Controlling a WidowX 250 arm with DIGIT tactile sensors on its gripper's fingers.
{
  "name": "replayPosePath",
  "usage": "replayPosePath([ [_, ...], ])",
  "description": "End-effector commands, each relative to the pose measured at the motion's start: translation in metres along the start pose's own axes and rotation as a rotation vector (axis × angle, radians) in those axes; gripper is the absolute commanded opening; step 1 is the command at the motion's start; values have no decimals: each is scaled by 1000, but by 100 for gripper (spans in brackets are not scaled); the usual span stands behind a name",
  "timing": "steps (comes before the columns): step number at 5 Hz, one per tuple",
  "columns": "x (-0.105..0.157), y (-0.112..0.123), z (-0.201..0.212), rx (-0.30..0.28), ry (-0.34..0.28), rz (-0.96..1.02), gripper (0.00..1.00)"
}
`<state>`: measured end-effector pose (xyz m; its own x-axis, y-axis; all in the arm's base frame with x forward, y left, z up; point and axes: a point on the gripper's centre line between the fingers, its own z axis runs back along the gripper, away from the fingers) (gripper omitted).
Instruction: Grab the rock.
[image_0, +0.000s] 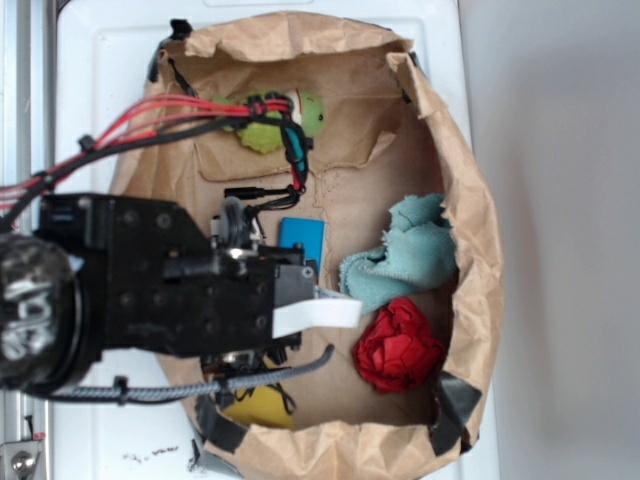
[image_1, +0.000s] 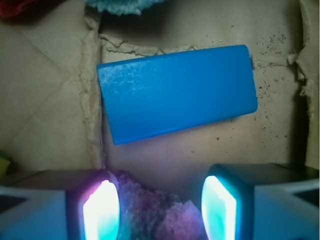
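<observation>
Straddling rock (image_1: 155, 215), pincer (image_1: 160, 210) spread, blue block (image_1: 177, 92) beyond

White tabletop (image_0: 110, 60), smooth, bearing an opened brown paper bag (image_0: 470, 200) taped at the corners. Plain pale grey wall or floor (image_0: 560, 240) at right. Even, soft lighting.

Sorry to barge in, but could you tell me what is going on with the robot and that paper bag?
The WidowX arm is reaching into an opened brown paper bag to pick up a rock. In the wrist view the tool is open with the rock sitting between its fingers, so it looks ready to close, though contact is unclear. A blue block lies just ahead on the bag floor. A teal cloth, a red cloth ball and a green plush toy lie elsewhere in the bag.
</observation>
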<state>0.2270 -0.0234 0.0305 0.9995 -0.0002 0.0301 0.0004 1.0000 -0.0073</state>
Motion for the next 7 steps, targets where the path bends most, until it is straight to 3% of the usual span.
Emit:
replayPosePath([
  [1,10,19,66,-117,-89,54,0],
  [3,12,17,91,-137,-129,68,0],
  [5,33,18,111,-141,-156,124,0],
  [7,50,25,124,-110,-265,172,0],
])
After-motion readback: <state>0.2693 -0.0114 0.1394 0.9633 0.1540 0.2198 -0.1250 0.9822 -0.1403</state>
